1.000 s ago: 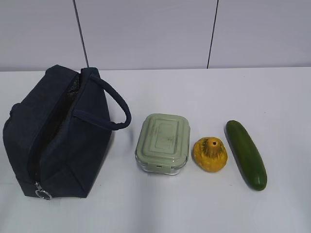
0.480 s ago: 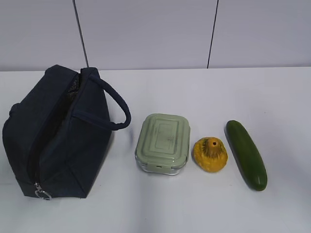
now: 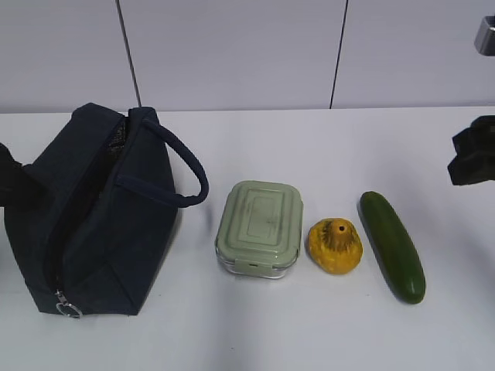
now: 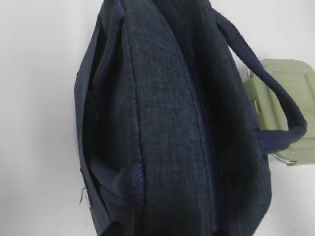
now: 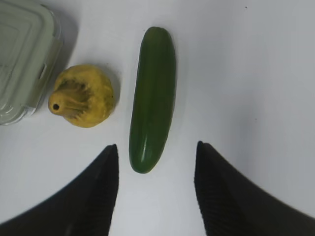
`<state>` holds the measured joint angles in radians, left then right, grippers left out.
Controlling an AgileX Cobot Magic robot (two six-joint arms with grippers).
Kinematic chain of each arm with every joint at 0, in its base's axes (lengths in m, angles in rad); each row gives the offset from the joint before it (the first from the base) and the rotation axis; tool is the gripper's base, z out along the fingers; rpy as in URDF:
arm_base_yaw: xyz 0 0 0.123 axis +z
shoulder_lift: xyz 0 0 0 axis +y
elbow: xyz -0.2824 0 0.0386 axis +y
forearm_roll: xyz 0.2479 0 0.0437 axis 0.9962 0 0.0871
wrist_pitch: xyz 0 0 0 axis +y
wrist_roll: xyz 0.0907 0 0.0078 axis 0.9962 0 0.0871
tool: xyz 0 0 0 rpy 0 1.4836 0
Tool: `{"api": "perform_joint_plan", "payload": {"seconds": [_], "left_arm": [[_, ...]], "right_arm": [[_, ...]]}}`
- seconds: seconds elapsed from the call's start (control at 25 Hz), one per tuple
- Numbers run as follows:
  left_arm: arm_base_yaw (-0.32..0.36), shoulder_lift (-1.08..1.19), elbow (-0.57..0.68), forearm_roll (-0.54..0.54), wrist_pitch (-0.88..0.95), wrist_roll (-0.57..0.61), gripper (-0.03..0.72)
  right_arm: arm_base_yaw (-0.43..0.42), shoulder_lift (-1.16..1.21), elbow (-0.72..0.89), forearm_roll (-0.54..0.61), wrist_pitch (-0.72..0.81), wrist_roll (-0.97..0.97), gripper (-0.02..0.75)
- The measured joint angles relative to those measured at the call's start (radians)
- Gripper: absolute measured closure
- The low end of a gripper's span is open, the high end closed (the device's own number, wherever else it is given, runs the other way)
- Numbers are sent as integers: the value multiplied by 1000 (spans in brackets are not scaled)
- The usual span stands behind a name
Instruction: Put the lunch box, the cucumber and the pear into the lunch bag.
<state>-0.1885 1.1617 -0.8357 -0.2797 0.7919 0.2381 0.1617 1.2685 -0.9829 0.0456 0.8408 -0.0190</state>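
The dark navy lunch bag [image 3: 93, 216] lies at the left with its zipper and silver ring pull [image 3: 68, 311] facing front and its handle [image 3: 189, 174] looped to the right. It fills the left wrist view [image 4: 167, 128], where my left gripper's fingers are not clearly seen. The green-lidded lunch box [image 3: 260, 226] stands in the middle and also shows in the left wrist view [image 4: 283, 93]. The yellow pear [image 3: 335, 246] and the cucumber [image 3: 392, 245] lie to its right. My right gripper [image 5: 156, 145] is open and empty, hovering over the cucumber's [image 5: 152, 98] near end, with the pear [image 5: 82, 96] to its left.
The white table [image 3: 309, 147] ends at a grey panelled wall [image 3: 232, 54]. My right gripper shows as a dark shape [image 3: 473, 151] at the right edge. A dark part of my left arm [image 3: 6, 166] shows at the left edge beside the bag.
Both arms have come into the exterior view, the right at the right edge and the left at the left edge. The bag, box, pear and cucumber have not moved.
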Motion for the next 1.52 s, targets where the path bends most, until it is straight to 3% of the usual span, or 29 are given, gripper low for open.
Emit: {"api": "perform_joint_plan", "payload": {"seconds": [0.28, 0.36, 0.48, 0.6, 0.92, 1.52], "left_arm": [[0, 74, 0, 2, -27, 3, 355], [0, 87, 0, 2, -38, 3, 413], [0, 96, -1, 3, -48, 3, 609], [0, 96, -1, 6, -56, 3, 690], [0, 96, -1, 7, -71, 3, 703], [0, 96, -1, 21, -73, 3, 703]], "right_arm": [[0, 144, -116, 0, 10, -37, 343], [0, 176, -143, 0, 10, -48, 343], [0, 224, -175, 0, 10, -58, 343], [0, 272, -217, 1, 23, -61, 339], [0, 448, -391, 7, 116, -61, 152], [0, 779, -443, 9, 149, -57, 145]]}}
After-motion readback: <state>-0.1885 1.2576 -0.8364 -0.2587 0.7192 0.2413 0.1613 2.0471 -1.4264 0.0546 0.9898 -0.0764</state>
